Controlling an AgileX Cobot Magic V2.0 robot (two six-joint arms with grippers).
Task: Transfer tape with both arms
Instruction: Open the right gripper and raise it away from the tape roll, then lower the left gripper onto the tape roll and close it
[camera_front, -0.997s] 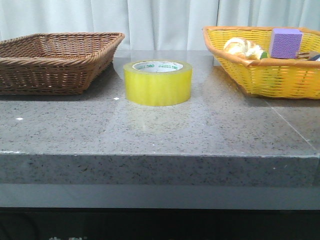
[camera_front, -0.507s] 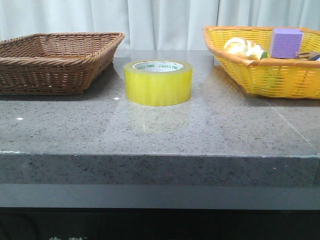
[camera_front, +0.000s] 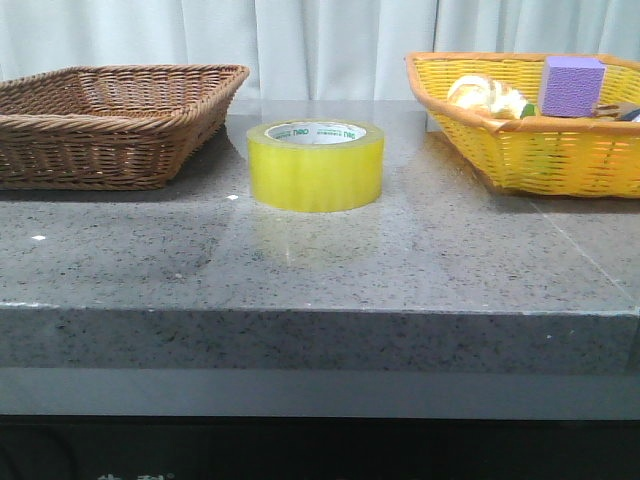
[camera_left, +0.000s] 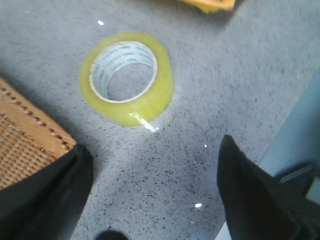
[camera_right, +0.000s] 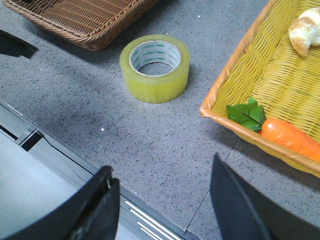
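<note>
The tape (camera_front: 316, 165), a wide glossy yellow roll with a white core rim and green print, lies flat on the grey stone table (camera_front: 420, 270) between two baskets. No gripper shows in the front view. In the left wrist view my left gripper (camera_left: 154, 147) hangs open above bare table, short of the tape (camera_left: 150, 102), with nothing between its fingers. My right gripper (camera_right: 161, 167) is also open and empty, over the table's front edge, well back from the tape (camera_right: 156, 82).
A brown wicker basket (camera_front: 110, 120) stands left of the tape. On the right, a yellow basket (camera_front: 530, 150) holds a purple cube (camera_front: 571, 85), a pale bread lump (camera_front: 485, 97), a carrot (camera_right: 287, 136) and green leaves (camera_right: 246, 112).
The tape and baskets have not moved. A faint shadow has appeared on the table in front of and left of the tape in the front view.
</note>
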